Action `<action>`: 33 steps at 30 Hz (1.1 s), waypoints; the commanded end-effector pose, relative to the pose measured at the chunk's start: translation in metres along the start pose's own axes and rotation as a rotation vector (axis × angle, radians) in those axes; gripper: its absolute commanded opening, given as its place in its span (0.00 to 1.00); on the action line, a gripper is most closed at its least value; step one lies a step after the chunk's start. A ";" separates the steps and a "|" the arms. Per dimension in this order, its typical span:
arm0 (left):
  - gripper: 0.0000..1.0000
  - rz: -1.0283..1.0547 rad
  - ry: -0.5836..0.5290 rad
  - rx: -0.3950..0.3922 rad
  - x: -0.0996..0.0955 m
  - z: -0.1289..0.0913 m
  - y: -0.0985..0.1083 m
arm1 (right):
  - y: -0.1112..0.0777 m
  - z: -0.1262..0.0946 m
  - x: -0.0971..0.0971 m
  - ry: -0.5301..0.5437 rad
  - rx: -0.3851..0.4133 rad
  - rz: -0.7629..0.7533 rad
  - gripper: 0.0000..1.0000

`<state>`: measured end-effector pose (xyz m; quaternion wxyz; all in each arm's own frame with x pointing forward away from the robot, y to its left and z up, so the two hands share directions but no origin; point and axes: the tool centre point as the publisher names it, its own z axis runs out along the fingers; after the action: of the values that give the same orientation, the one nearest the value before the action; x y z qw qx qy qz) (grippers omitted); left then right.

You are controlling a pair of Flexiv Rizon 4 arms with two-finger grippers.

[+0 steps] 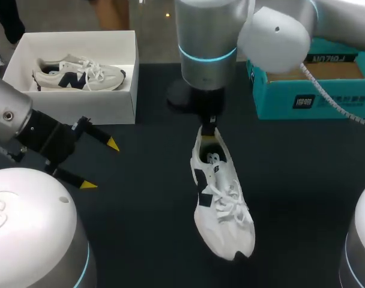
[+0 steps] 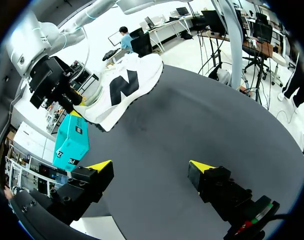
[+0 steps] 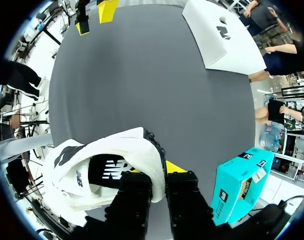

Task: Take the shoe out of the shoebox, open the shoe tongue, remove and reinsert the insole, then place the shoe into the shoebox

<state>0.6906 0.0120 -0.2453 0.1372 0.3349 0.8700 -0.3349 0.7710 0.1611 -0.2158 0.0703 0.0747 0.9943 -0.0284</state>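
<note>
A white sneaker with a dark side logo (image 1: 221, 204) hangs over the middle of the black table, held by its heel, toe pointing toward the near edge. My right gripper (image 1: 209, 129) is shut on the heel collar. In the right wrist view one finger sits inside the sneaker (image 3: 107, 165) and the other outside, at the right gripper (image 3: 159, 172). My left gripper (image 1: 100, 164) stands open and empty at the left, well apart from the sneaker. From the left gripper (image 2: 151, 166) the sneaker (image 2: 124, 87) shows raised above the tabletop. The white shoebox (image 1: 119, 105) at the far left holds a second matching sneaker (image 1: 80, 75).
A teal cardboard box (image 1: 308, 99) stands at the far right, also seen as the teal box (image 2: 72, 142) behind my right gripper (image 2: 72, 102). The white shoebox (image 3: 217, 35) and my left gripper (image 3: 94, 17) lie to the left of the right gripper. Bare black tabletop (image 1: 146, 204) spreads between the arms.
</note>
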 end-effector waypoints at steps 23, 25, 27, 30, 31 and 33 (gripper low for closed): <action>1.00 0.000 0.002 -0.002 0.000 0.000 -0.001 | -0.012 -0.074 -0.024 0.020 0.026 -0.025 0.00; 1.00 0.000 0.002 -0.002 0.000 0.000 -0.001 | -0.012 -0.074 -0.024 0.020 0.026 -0.025 0.00; 1.00 0.000 0.002 -0.002 0.000 0.000 -0.001 | -0.012 -0.074 -0.024 0.020 0.026 -0.025 0.00; 1.00 0.000 0.002 -0.002 0.000 0.000 -0.001 | -0.012 -0.074 -0.024 0.020 0.026 -0.025 0.00; 1.00 0.000 0.002 -0.002 0.000 0.000 -0.001 | -0.012 -0.074 -0.024 0.020 0.026 -0.025 0.00; 1.00 0.000 0.002 -0.002 0.000 0.000 -0.001 | -0.012 -0.074 -0.024 0.020 0.026 -0.025 0.00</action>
<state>0.6906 0.0119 -0.2453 0.1371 0.3349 0.8700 -0.3349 0.7822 0.1511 -0.1400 0.0601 0.0635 0.9953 -0.0414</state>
